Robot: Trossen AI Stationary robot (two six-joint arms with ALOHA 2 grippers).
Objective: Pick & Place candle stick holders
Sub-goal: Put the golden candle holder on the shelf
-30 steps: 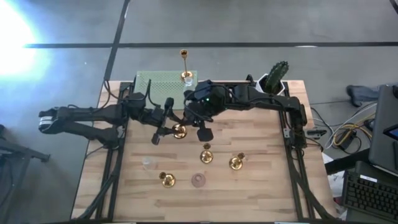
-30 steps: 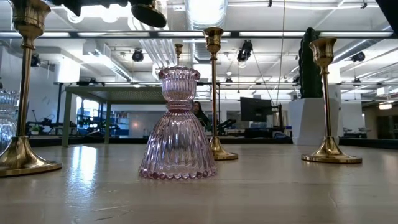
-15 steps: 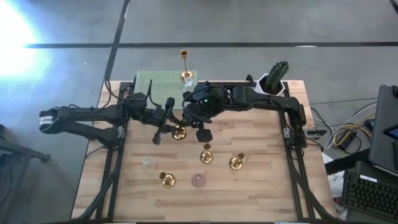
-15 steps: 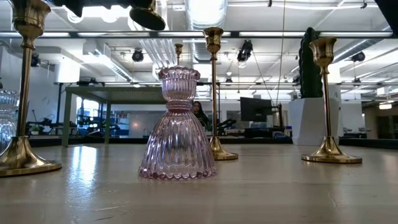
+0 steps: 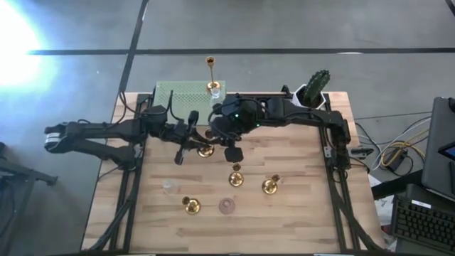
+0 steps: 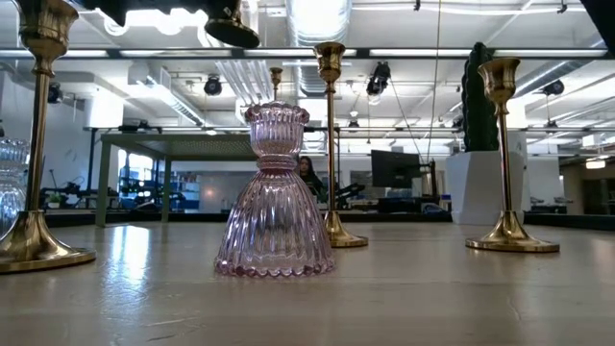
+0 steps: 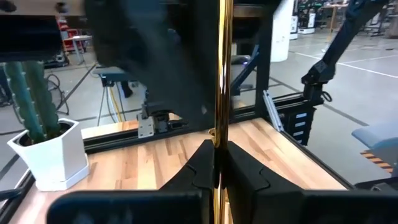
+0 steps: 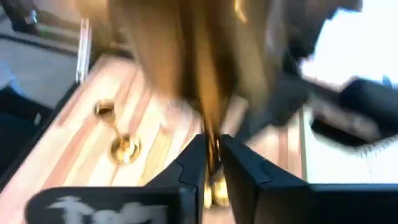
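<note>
Hardly any change since a second ago — the tall gold-brass candle stick holder [image 5: 206, 150] with its round base and thin stem is staying in place together with both grippers, which are meeting at it near the table's middle. Its stem is running straight up between the left gripper [image 7: 217, 163], whose dark fingers [image 7: 199, 168] are pressing in on it from both sides, and it is also sitting between the fingers of the right gripper [image 8: 211, 163], which are opening around the blurred brass stem. So the left tool is holding the holder while the right one is letting go.

That handover is the main risk, as I judge it: if one arm is pulling while the other is not yet clear, the thin stem may be twisting or slipping, and the holder could be tipping onto the light wooden table [image 5: 298, 206].

Beyond the right gripper, toward the table's front, three shorter gold-brass holders [image 5: 236, 176] are standing, with a pinkish ribbed glass holder [image 6: 275, 192] among them — a dropped holder could be knocking these over. Behind the grippers, another tall brass holder [image 5: 211, 75] is standing at the perforated green mat [image 5: 178, 94], and the white pot with a green cactus [image 5: 313, 89] is waiting well off to the right gripper's side.
</note>
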